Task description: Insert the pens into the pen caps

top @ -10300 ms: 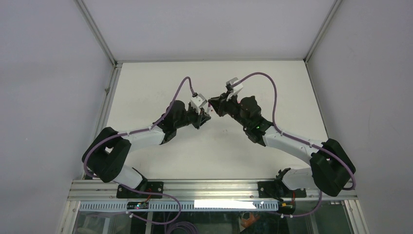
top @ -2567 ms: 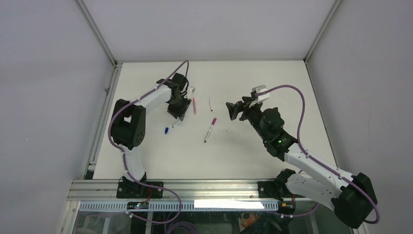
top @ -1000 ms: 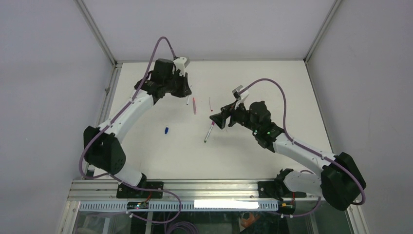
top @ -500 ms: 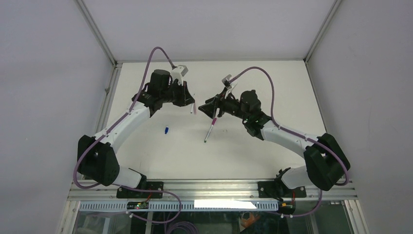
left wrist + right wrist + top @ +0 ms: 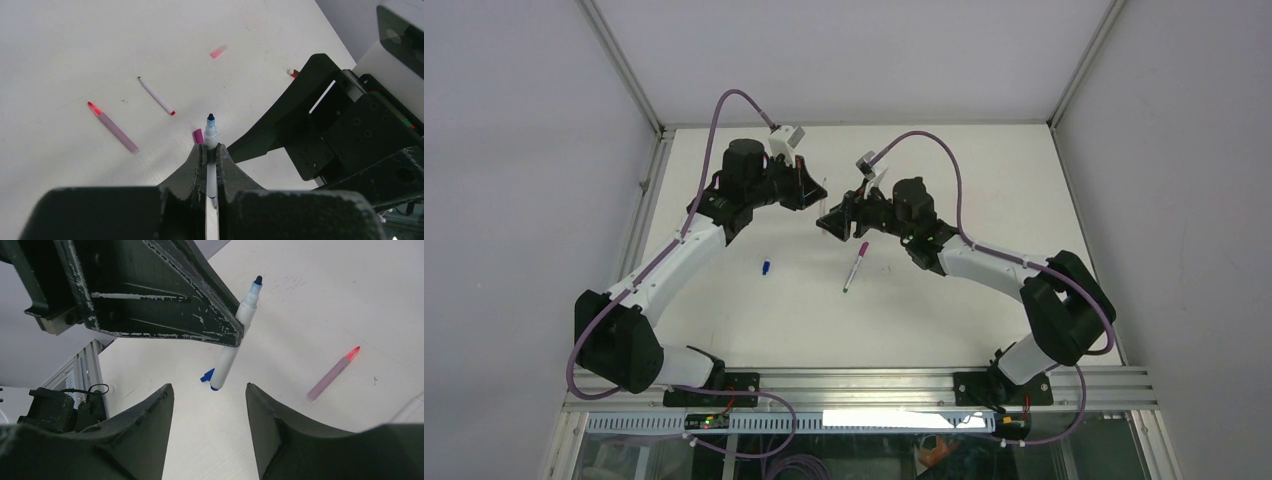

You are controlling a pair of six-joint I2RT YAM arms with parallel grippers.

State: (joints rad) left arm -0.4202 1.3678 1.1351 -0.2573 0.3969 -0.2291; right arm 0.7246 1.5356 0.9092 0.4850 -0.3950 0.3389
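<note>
Robotics lab test cell, benchtop, one unit.
I work on a white tabletop [image 5: 924,320] boxed in by plain pale panels [image 5: 514,180] on metal corner posts [image 5: 624,70]. An aluminium rail [image 5: 864,384] along the near edge carries my left arm's base [image 5: 699,385] and right arm's base [image 5: 999,385]. A circuit board [image 5: 709,421] sits below it.

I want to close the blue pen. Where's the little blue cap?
In the top view the blue cap lies on the table's left side, just right of the left arm and left of the loose magenta-ended pen.
</note>
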